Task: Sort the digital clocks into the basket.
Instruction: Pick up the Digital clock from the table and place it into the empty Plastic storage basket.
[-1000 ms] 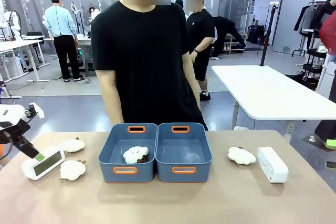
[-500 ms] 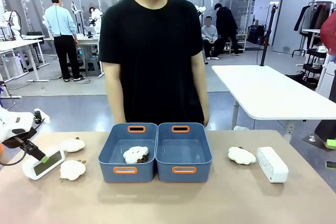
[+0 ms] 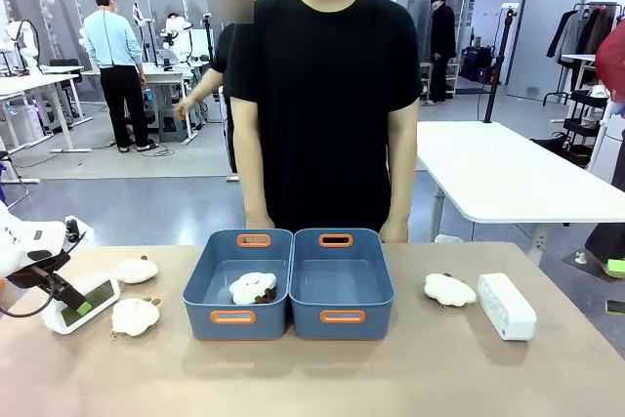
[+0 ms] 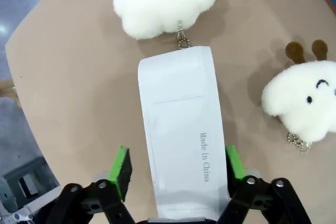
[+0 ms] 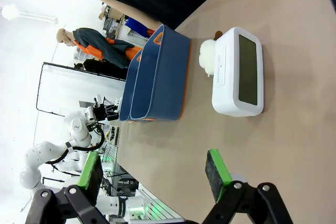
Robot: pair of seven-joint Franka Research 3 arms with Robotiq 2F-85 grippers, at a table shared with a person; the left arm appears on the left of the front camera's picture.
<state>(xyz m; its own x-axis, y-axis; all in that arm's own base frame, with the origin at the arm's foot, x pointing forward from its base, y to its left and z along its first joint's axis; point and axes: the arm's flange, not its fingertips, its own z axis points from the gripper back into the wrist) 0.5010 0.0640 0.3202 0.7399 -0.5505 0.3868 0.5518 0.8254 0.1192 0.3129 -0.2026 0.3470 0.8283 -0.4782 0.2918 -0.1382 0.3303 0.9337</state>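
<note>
**Q:** What has changed at the left gripper (image 4: 178, 162)?

**A:** It has come down lower over the left digital clock (image 4: 181, 124) and now straddles it. The pads (image 4: 123, 163) stand apart. One is against the clock's side, and a strip of bench (image 4: 68, 77) shows between the other and the clock. Nothing is clamped yet.

**Q:** Where does that clock lie?

**A:** Flat on the bench at the robot's left, beside two plush sheep (image 4: 165, 1) and well apart from the baskets.

**Q:** What does this mean for the task?

**A:** Closing on the clock appears to be the next step, then lifting and carrying it to the empty basket (image 3: 342, 241). Neither clock is sorted. The second digital clock (image 3: 506, 306) lies at the far right, ahead of the right gripper (image 5: 153, 174), whose fingers are spread wide and hold nothing.
</note>
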